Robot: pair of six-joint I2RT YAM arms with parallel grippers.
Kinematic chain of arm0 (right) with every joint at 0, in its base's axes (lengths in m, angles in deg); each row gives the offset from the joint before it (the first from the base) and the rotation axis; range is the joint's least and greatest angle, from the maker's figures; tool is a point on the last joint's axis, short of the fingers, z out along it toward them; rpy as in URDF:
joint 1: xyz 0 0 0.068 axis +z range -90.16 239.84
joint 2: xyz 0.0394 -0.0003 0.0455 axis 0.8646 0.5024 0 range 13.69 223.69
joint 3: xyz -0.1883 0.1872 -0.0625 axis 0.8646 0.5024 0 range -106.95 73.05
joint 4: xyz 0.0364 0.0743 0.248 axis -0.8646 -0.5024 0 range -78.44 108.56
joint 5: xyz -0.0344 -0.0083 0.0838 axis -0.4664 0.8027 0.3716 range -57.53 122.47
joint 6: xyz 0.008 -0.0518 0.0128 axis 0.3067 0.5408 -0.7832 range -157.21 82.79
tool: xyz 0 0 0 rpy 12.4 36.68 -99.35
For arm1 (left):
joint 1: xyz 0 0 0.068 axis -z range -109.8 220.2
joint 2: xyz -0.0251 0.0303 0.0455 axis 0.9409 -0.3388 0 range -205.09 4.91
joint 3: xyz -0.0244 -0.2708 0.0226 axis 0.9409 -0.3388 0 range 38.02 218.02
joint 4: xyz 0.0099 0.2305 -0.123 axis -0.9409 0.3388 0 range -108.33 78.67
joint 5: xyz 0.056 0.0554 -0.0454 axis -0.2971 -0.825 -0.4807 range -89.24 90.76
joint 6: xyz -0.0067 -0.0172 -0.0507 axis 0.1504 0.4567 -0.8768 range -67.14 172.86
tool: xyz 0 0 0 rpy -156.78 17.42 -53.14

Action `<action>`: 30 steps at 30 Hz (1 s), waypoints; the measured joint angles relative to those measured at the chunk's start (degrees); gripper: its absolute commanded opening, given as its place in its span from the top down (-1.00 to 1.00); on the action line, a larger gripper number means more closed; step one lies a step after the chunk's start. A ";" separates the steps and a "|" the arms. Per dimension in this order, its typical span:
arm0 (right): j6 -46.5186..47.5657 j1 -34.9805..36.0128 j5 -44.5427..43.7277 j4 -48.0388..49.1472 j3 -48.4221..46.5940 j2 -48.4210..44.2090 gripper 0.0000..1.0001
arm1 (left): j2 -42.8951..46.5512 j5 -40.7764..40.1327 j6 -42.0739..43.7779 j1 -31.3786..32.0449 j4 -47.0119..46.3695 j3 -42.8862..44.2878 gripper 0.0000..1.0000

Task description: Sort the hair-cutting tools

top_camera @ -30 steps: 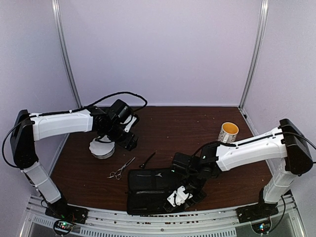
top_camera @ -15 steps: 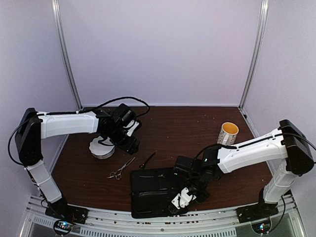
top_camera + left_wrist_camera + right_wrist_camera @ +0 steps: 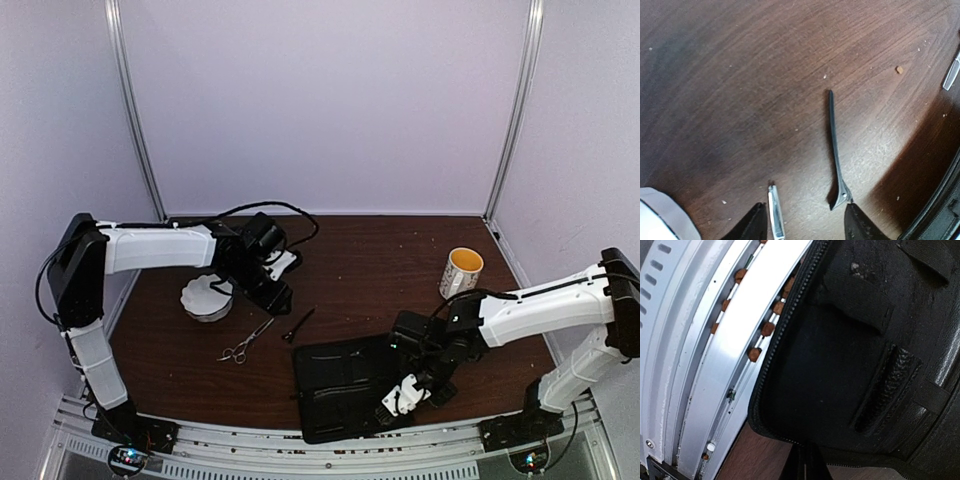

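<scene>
L tool hovers low over tabletop, jaws apart, black clip lying just ahead; scissors nearby. R tool pinched shut on zip case edge. Step: clip pickup. Next: descend, straddle, close.

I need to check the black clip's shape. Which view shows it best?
Left wrist: the black clip lies whole and close up. Top external shows only a small dark sliver; right wrist shows none of it.
</scene>
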 measured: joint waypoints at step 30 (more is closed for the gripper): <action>-7.30 -15.91 -3.10 -1.16 3.37 -20.41 0.17 | -13.46 3.54 -0.20 1.81 10.88 13.42 0.25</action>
